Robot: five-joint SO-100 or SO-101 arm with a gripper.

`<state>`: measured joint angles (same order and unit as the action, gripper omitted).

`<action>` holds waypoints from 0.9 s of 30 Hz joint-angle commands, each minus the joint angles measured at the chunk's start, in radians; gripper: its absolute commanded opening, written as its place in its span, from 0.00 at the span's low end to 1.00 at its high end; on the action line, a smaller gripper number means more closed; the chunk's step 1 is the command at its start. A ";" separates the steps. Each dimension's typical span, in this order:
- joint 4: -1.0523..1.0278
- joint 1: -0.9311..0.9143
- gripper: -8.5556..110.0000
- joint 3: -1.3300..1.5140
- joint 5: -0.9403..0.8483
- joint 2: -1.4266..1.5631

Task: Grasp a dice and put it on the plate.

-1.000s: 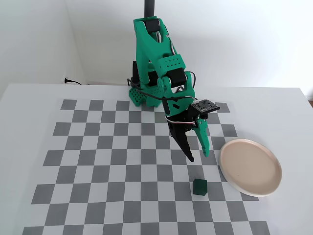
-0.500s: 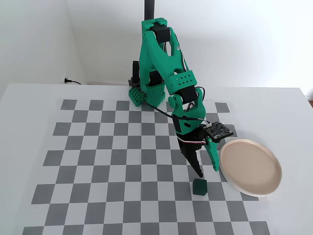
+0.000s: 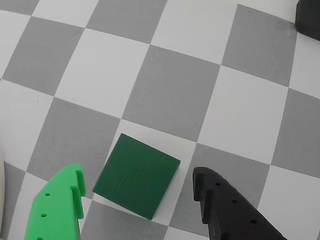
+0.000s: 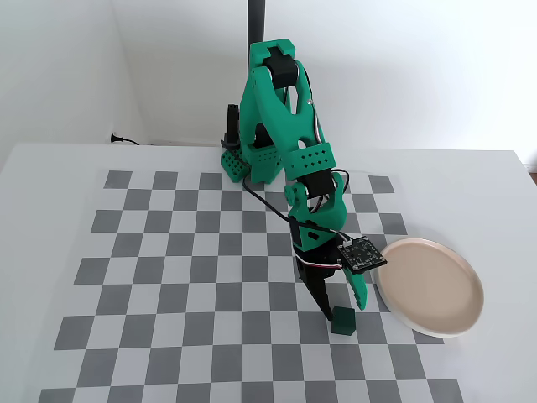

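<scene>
The dice point(image 3: 136, 176) is a plain dark green cube lying on the checkered mat, turned a little against the squares. In the wrist view it sits between the bright green finger point(image 3: 60, 207) on the left and the black finger point(image 3: 222, 205) on the right, with a gap on each side. My gripper point(image 3: 137, 181) is open and touches nothing. In the fixed view the gripper point(image 4: 341, 309) hangs low, straddling the dice point(image 4: 342, 321). The beige-pink plate point(image 4: 430, 287) lies to the right of the dice, empty.
The checkered mat point(image 4: 168, 277) covers a white table. The arm's green base point(image 4: 239, 164) stands at the mat's far edge. A sliver of the plate's rim shows at the left edge of the wrist view. A dark object point(image 3: 309, 17) sits in that view's top right corner.
The arm has reached forward and lowered; the gripper came down from above the mat's middle rows to straddle the dice. Dice and plate have not moved.
</scene>
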<state>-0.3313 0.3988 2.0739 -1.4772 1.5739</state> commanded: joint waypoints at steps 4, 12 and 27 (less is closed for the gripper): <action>-0.006 -0.018 0.23 -0.097 -0.008 0.041; 0.021 -0.014 0.22 -0.097 -0.012 -0.026; 0.041 0.043 0.22 -0.097 -0.012 -0.028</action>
<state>-0.2700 0.4280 2.0509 -1.4864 1.4742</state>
